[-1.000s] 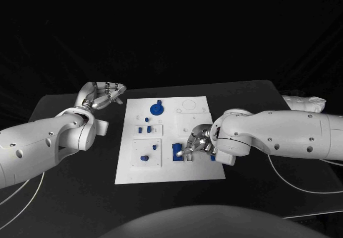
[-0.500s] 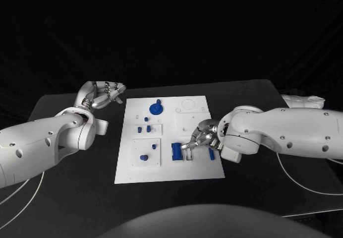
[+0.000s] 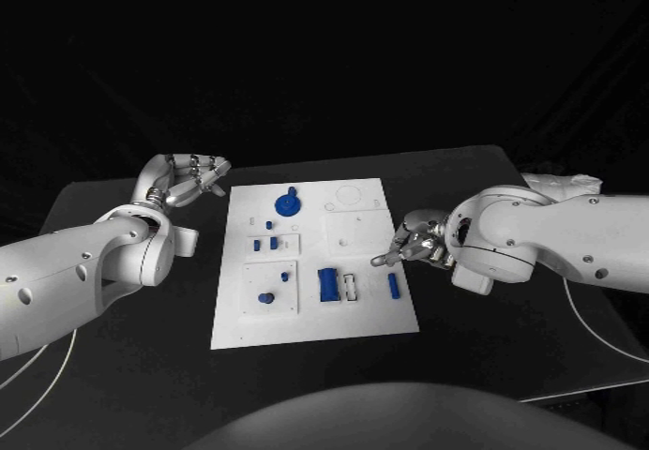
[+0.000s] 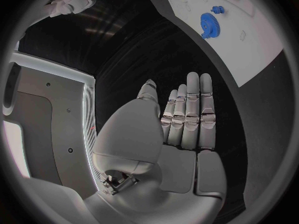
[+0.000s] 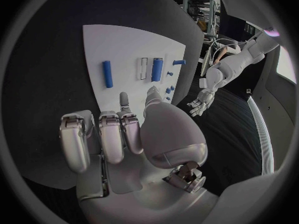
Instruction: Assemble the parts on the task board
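The white task board (image 3: 314,314) lies in the middle of the black table. On it are a blue gear (image 3: 287,203), several small blue pieces near its left side, a blue block (image 3: 327,284) next to an unfilled slot (image 3: 352,286), and a blue rod (image 3: 394,286). My right hand (image 3: 416,242) hovers at the board's right edge, just beyond the rod, fingers loosely bent and holding nothing. The right wrist view shows that hand (image 5: 118,134) in front of the rod (image 5: 107,73) and block (image 5: 157,69). My left hand (image 3: 189,178) rests off the board's far left corner, fingers straight (image 4: 187,114), holding nothing.
Black table surface (image 3: 135,337) surrounds the board on all sides. A thin white cable (image 3: 581,319) runs across the table below my right arm. The gear (image 4: 209,22) and board corner (image 4: 249,45) lie ahead of my left hand.
My right hand has drawn back from over the block and rod to the board's right edge, leaving the blue rod lying on the board. The left hand has stayed put.
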